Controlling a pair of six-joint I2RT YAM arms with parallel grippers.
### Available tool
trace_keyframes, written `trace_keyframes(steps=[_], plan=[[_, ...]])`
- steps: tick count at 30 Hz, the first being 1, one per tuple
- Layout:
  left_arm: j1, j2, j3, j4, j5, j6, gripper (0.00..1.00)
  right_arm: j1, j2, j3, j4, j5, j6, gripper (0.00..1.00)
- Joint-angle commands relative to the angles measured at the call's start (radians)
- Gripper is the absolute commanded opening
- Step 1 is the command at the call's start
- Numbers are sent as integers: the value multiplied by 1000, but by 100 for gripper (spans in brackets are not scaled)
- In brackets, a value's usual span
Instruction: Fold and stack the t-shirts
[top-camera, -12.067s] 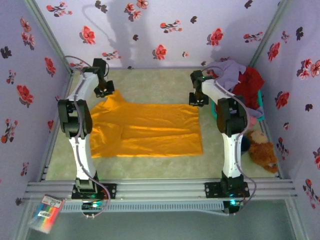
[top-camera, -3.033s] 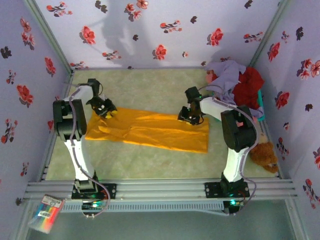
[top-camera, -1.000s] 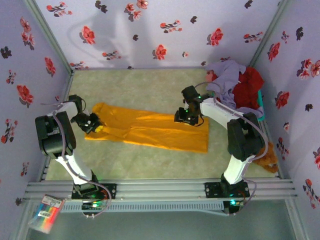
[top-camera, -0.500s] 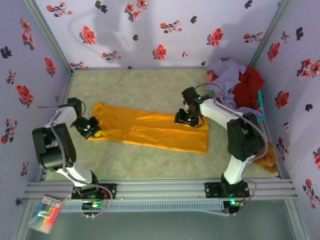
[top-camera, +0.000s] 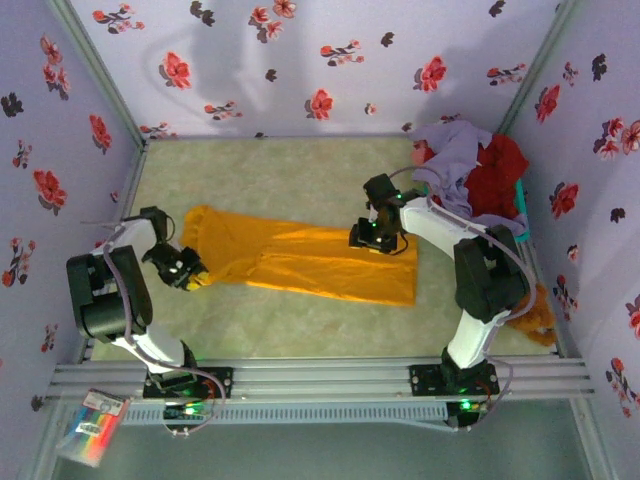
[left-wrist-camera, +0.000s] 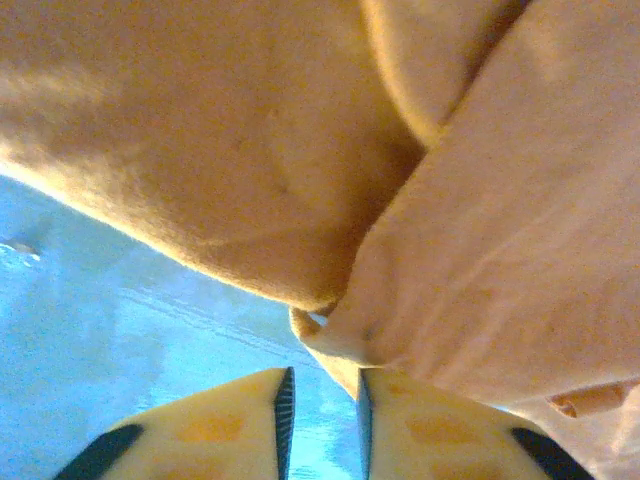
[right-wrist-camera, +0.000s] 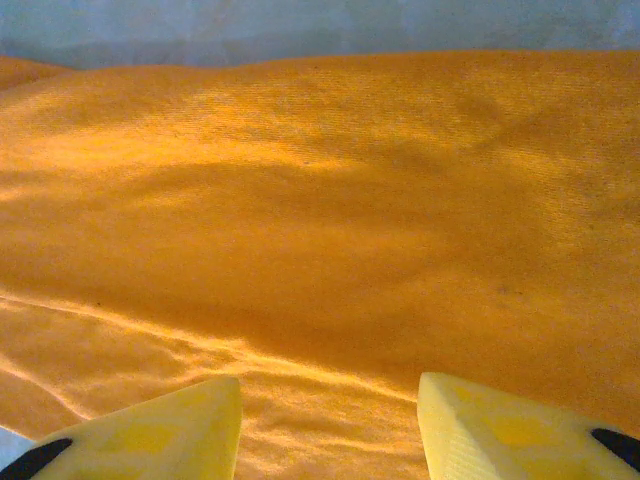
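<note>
**Item: orange-yellow t-shirt** (top-camera: 300, 262). It lay flat on the surface (top-camera: 280, 170) as a long, narrow band, apparently doubled lengthwise, with its sleeve end bunched.

**Position relative to the hands.** The bunched end lay at the tips of the left hand (top-camera: 187, 274), and the band ran from there to pass beneath the right hand (top-camera: 371, 238). In the left wrist view a folded hem corner sat just ahead of the narrow gap between the fingers. The rest of the cloth rose beyond and to the right of them.

**Left hand.** Low at the surface, parted only a little, with bare surface showing through the gap. Nothing was seen clamped between the fingers.

**Right hand.** About half open and held still a little above the band's far edge near its other end. Cloth spread between and beyond the fingers, and none was gripped.

**Step, as judged.** The lengthwise fold looked done and the crosswise fold not yet begun.

**Next move, as judged.** It called for a fresh pinch through both layers at the bunched end. That end then had to be carried over toward the right hand without dragging the band askew.

**Other stock.** A lavender t-shirt (top-camera: 455, 150) and a red t-shirt (top-camera: 495, 175) were heaped beyond the right hand over a teal basket (top-camera: 521, 205), unfolded. A teddy bear (top-camera: 540, 322) lay beside the right arm, on its outer side.
</note>
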Motion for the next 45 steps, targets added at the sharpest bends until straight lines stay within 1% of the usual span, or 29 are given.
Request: trace_keyframes(steps=[1,3,5,6,9,10,12,13,16,19,20,26,29,35,43,45], plan=[[-6,-42,79,-89,-61,8,39,6,-34,-10,-23,-6,-19,51],[-6,-68,114,-109,-88,9,42,8,-31,-12,-23,-11,-16,52],[-6,-73,134,-103,-82,4,42,14,-20,-10,-20,-15,-16,52],[-6,-68,138,-91,-69,1,41,17,-13,-7,-20,-18,-15,52],[-11,-24,134,-32,-15,-11,32,28,8,9,-20,-23,-13,52],[-14,-5,136,-20,-3,-12,31,31,14,14,-20,-24,-14,52],[-19,37,148,-17,-10,0,31,33,26,24,-23,-29,-14,52],[-20,53,158,12,-16,7,31,33,30,27,-25,-29,-16,52],[-20,108,206,11,-67,48,31,33,37,34,-32,-31,-22,52],[-20,155,258,24,-91,93,36,33,41,33,-38,-34,-25,52],[-20,170,278,29,-93,109,37,33,40,31,-40,-34,-26,52],[-19,264,407,47,-43,199,39,33,40,20,-43,-30,-29,52],[-20,333,478,43,-7,216,39,33,44,16,-40,-38,-25,52],[-27,431,586,44,8,238,40,33,53,-18,-7,-67,-4,52],[-54,495,642,78,70,249,40,31,74,-41,18,-69,2,52],[-62,506,647,81,74,246,36,28,80,-47,26,-69,4,52]])
